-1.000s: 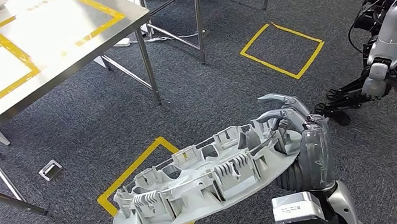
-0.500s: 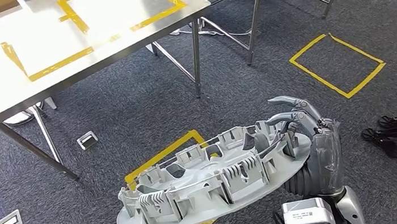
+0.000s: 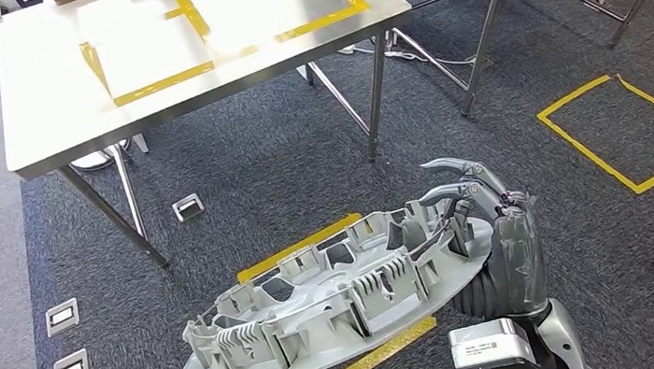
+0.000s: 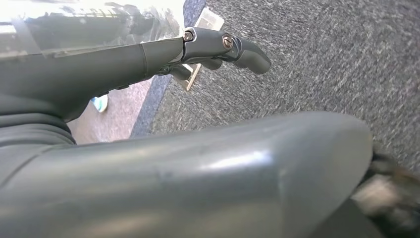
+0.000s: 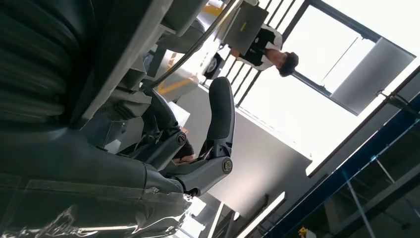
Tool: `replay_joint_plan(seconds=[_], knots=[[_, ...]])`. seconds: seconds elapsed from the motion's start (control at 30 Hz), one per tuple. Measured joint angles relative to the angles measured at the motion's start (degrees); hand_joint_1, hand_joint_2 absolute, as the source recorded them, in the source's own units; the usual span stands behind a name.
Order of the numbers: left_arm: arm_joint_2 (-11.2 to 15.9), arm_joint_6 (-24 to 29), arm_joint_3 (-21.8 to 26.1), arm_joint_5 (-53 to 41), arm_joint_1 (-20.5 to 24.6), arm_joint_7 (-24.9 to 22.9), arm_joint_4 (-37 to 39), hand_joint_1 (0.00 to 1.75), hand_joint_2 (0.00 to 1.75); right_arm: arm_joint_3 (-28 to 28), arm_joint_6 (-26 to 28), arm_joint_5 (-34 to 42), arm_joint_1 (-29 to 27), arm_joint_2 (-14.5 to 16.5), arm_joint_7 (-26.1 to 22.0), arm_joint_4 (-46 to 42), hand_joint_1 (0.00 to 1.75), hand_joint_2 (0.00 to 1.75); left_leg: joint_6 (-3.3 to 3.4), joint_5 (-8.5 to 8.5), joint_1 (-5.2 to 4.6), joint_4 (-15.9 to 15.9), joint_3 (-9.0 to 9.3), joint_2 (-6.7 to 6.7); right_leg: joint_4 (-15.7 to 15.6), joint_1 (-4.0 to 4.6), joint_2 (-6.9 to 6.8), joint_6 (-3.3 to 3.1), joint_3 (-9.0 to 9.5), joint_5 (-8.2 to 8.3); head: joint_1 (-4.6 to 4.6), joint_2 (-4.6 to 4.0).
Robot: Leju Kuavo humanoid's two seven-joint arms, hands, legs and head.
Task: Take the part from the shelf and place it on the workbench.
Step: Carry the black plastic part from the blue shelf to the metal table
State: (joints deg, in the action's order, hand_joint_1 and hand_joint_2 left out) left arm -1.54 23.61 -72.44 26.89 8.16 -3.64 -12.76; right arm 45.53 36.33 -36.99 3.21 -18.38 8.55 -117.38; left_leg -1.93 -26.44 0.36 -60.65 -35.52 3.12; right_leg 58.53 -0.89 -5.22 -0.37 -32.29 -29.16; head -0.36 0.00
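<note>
Where the right robot hand rises from the lower right of the head view, we see its fingers hooked over the rim of the part at that piece's 3 o'clock end, grasping it. The forearm stands nearly upright beneath, the palm turned toward the part. The part is a long grey oval moulding with ribbed clips along its edge, held roughly level above the floor, its far tip reaching toward 8 o'clock. Under it lies a yellow tape square on dark carpet. Between the part and the worktop at 11 o'clock we see open carpet, broken by the worktop's steel legs and floor sockets at 9 o'clock. The worktop's near edge runs slantwise. In the left wrist view the left robot hand hangs over carpet, fingers extended, holding nothing.
</note>
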Motion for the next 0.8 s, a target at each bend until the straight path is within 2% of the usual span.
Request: replay_joint_plan(seconds=[0.03, 0.1, 0.13, 0.17, 0.23, 0.27, 0.3, 0.33, 0.37, 0.4, 0.43, 0.5, 0.53, 0.57, 0.6, 0.63, 0.7, 0.73, 0.77, 0.8], knots=[[0.0, 0.0, 0.0, 0.0, 0.0, 0.0, 0.0, 0.00, 1.75, 0.0, 0.0, 0.0, 0.0, 0.0, -0.1, 0.0, 1.75, 1.75, 0.42, -0.13, -0.30, 0.9, 0.40, 0.63, 0.1, 0.15, -0.55, 0.31, 0.09, -0.14, 0.01, 0.00], [0.0, 0.0, 0.0, 0.0, -0.1, -0.1, 0.0, 0.00, 1.75, 0.1, 0.0, 0.1, 0.1, 0.0, -0.2, 0.0, 1.75, 1.75, 1.39, -0.19, -0.48, 1.1, 0.32, -0.10, 0.0, 0.22, -1.51, 0.88, 0.30, -0.34, 0.22, 0.00], [0.0, 0.0, 0.0, 0.0, -0.2, -0.1, 0.0, 0.00, 1.75, 0.1, 0.0, 0.2, 0.2, 0.0, -0.2, 0.0, 1.75, 1.75, 1.72, -0.10, -0.38, 1.3, 0.31, -0.72, 0.1, 0.08, -1.06, 1.15, 0.36, -0.69, 0.39, 0.00], [0.0, 0.0, 0.0, 0.0, -0.3, -0.2, 0.0, 0.00, 1.75, 0.1, 0.0, 0.2, 0.2, 0.0, -0.3, 0.0, 1.75, 1.75, 2.10, -0.01, -0.23, 1.4, 0.35, -1.33, 1.1, -0.09, 0.12, 1.33, 0.03, -1.48, 0.50, 0.00], [0.0, 0.0, 0.0, 0.0, -0.1, -0.2, 0.0, 0.00, 1.75, 0.1, 0.0, 0.2, 0.1, 0.0, -0.3, 0.0, 1.75, 1.75, 2.67, 0.09, 0.02, 1.6, 0.43, -2.53, 6.5, -0.34, 3.41, 1.52, -2.51, -4.43, 1.00, 0.00], [0.0, 0.0, 0.0, 0.0, 0.0, -0.2, 0.0, 0.00, 1.75, 0.1, 0.0, 0.2, 0.1, 0.0, -0.3, 0.1, 1.75, 1.75, 2.85, 0.08, 0.01, 1.5, 0.44, -3.22, 10.5, -0.35, 4.36, 1.53, -4.61, -6.11, 1.27, 0.00], [0.0, 0.0, 0.0, 0.0, 0.0, -0.2, 0.0, 0.00, 1.75, 0.1, 0.0, 0.2, 0.1, 0.0, -0.3, 0.1, 1.75, 1.75, 2.92, 0.06, -0.04, 1.5, 0.46, -3.97, 14.1, -0.33, 4.75, 1.53, -6.60, -7.19, 1.52, 0.00], [0.0, 0.0, 0.0, 0.0, 0.0, -0.2, 0.0, 0.00, 1.75, 0.1, 0.0, 0.2, 0.0, 0.0, -0.3, 0.2, 1.75, 1.75, 2.95, 0.06, -0.09, 1.5, 0.51, -4.81, 16.2, -0.31, 4.88, 1.49, -7.97, -7.26, 1.68, 0.00], [0.0, 0.0, 0.0, 0.0, 0.0, -0.2, 0.0, 0.00, 1.75, 0.2, 0.0, 0.2, 0.0, 0.0, -0.3, 0.2, 1.75, 1.75, 2.95, 0.05, -0.13, 1.5, 0.57, -5.67, 16.1, -0.30, 4.95, 1.36, -8.32, -6.18, 1.77, 0.00], [0.0, 0.0, 0.0, 0.0, 0.0, -0.2, 0.0, 0.00, 1.75, 0.1, 0.0, 0.2, 0.0, 0.0, -0.3, 0.2, 1.75, 1.75, 2.92, 0.03, -0.14, 1.4, 0.64, -6.55, 13.7, -0.30, 5.27, 1.15, -7.57, -4.10, 1.85, 0.00], [0.0, 0.0, 0.0, 0.0, 0.0, -0.2, 0.0, 0.00, 1.75, 0.1, 0.0, 0.2, 0.0, 0.0, -0.3, 0.2, 1.75, 1.75, 2.86, 0.00, -0.11, 1.4, 0.67, -7.40, 9.8, -0.32, 6.14, 0.90, -6.12, -1.65, 1.97, 0.00], [-0.1, 0.0, 0.0, 0.0, 0.0, -0.2, 0.0, 0.00, 1.75, 0.2, 0.1, 0.2, 0.0, 0.0, -0.3, 0.2, 1.75, 1.75, 2.43, -0.03, -0.04, 1.1, 0.32, -8.92, 3.1, -0.53, 9.26, 0.56, -3.50, 1.19, 2.13, 0.00], [-0.1, 0.0, 0.0, 0.0, 0.0, -0.2, 0.0, 0.00, 1.75, 0.2, 0.1, 0.2, 0.0, 0.0, -0.3, 0.3, 1.75, 1.75, 2.08, 0.05, 0.10, 1.0, 0.03, -9.60, 1.4, -0.56, 10.36, 0.55, -2.89, 1.52, 2.18, 0.00], [-0.1, 0.0, 0.0, 0.0, -0.1, -0.2, 0.0, 0.00, 1.75, 0.2, 0.1, 0.2, 0.0, 0.0, -0.3, 0.3, 1.75, 1.75, 1.66, 0.20, 0.26, 1.1, -0.24, -10.29, 0.9, -0.54, 10.77, 0.55, -2.72, 1.31, 2.18, 0.00], [-0.1, 0.0, 0.0, 0.0, -0.2, -0.2, 0.0, 0.00, 1.75, 0.2, 0.1, 0.2, 0.0, 0.0, -0.3, 0.3, 1.75, 1.75, 1.23, 0.36, 0.41, 1.2, -0.39, -11.03, 0.6, -0.51, 10.19, 0.50, -2.63, 1.37, 2.20, 0.00], [-0.1, 0.0, 0.0, 0.0, -0.3, -0.2, 0.0, 0.00, 1.75, 0.2, 0.1, 0.2, 0.1, 0.0, -0.3, 0.3, 1.75, 1.75, 0.87, 0.34, 0.44, 1.2, -0.51, -10.92, 0.4, -0.51, 9.43, 0.26, -2.43, 1.47, 2.21, 0.00], [0.0, -0.1, 0.0, -0.1, -0.3, -0.3, 0.0, 0.00, 1.75, 0.2, 0.1, 0.3, 0.1, 0.0, -0.3, 0.3, 1.75, 1.75, 0.27, -1.21, 0.20, -0.9, -1.45, -8.16, -0.2, -0.63, 7.68, -0.38, -1.79, 1.57, 1.63, 0.00], [0.0, -0.1, 0.0, -0.1, -0.2, -0.3, 0.0, 0.00, 1.75, 0.2, 0.1, 0.4, 0.1, 0.0, -0.4, 0.3, 1.75, 1.75, 0.06, -2.78, 0.15, -3.6, -2.60, -6.15, -0.3, -0.61, 6.80, -0.63, -1.48, 1.53, 1.26, 0.00], [0.0, -0.1, 0.0, -0.1, 0.0, -0.3, 0.0, 0.00, 1.75, 0.2, 0.2, 0.9, 0.0, 0.1, -0.5, 0.3, 1.75, 1.75, -0.15, -4.56, 0.17, -7.2, -4.10, -4.76, -0.4, -0.54, 6.00, -0.79, -1.27, 1.42, 0.89, 0.00], [0.0, -0.1, 0.0, -0.1, 0.0, -0.3, 0.0, 0.00, 1.75, 0.2, 0.4, 1.6, 0.0, 0.1, -0.8, 0.3, 1.75, 1.75, -0.32, -5.96, 0.28, -10.7, -5.61, -4.19, -0.4, -0.49, 5.31, -0.86, -1.14, 1.31, 0.73, 0.00]])
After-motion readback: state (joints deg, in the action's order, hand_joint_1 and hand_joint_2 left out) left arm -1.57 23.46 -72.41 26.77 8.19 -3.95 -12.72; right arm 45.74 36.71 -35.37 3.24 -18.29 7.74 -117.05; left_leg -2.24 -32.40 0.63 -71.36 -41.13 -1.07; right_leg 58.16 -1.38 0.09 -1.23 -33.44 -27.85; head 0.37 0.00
